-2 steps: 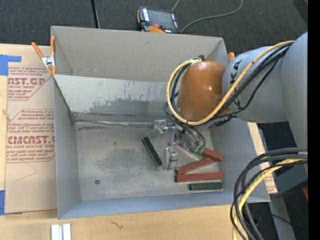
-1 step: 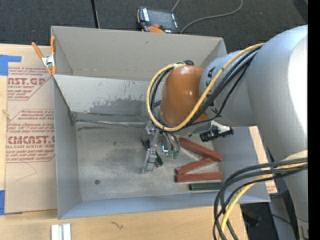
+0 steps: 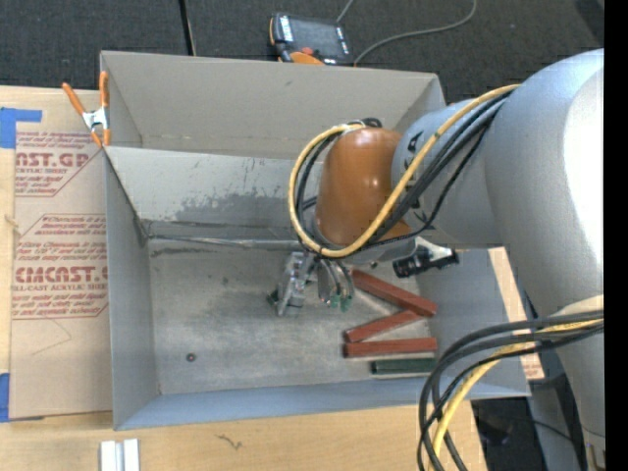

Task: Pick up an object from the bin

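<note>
My gripper (image 3: 314, 299) hangs low over the bin floor near its middle, below the orange cover. Its two fingers stand apart, open, and between them I see only bare floor. Just right of the gripper lies a red-brown stick (image 3: 396, 293), slanting down to the right, its upper end close to the right finger. Below it a second red-brown stick (image 3: 384, 325) slants the other way. A third red-brown stick (image 3: 391, 345) lies flat beneath those.
A dark green stick (image 3: 402, 366) lies along the bin's front wall at the right. The arm and its yellow-black cables cover the bin's right side. The sloping back wall rises behind the gripper.
</note>
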Motion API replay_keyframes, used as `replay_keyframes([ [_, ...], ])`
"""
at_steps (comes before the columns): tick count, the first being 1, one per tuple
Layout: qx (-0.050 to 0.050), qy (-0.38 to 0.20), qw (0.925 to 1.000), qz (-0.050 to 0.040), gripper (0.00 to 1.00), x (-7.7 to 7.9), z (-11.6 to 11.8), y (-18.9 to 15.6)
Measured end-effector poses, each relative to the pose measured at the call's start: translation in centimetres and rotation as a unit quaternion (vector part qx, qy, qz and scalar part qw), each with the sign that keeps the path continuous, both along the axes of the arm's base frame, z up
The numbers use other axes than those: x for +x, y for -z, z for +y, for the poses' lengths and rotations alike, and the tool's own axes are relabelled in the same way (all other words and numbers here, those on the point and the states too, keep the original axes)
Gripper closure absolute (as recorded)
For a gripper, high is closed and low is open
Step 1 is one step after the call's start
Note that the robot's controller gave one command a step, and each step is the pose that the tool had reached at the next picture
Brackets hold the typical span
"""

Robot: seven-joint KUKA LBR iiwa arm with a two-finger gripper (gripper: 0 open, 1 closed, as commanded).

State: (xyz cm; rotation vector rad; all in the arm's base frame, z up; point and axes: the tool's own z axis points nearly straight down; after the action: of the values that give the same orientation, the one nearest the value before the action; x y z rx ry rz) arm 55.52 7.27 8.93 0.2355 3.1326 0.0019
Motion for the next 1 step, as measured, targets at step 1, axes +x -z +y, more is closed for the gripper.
replay_keyframes([
  [1,-0.003,0.007,1.0,-0.0026,1.0,3.18,-8.8,-1.19],
])
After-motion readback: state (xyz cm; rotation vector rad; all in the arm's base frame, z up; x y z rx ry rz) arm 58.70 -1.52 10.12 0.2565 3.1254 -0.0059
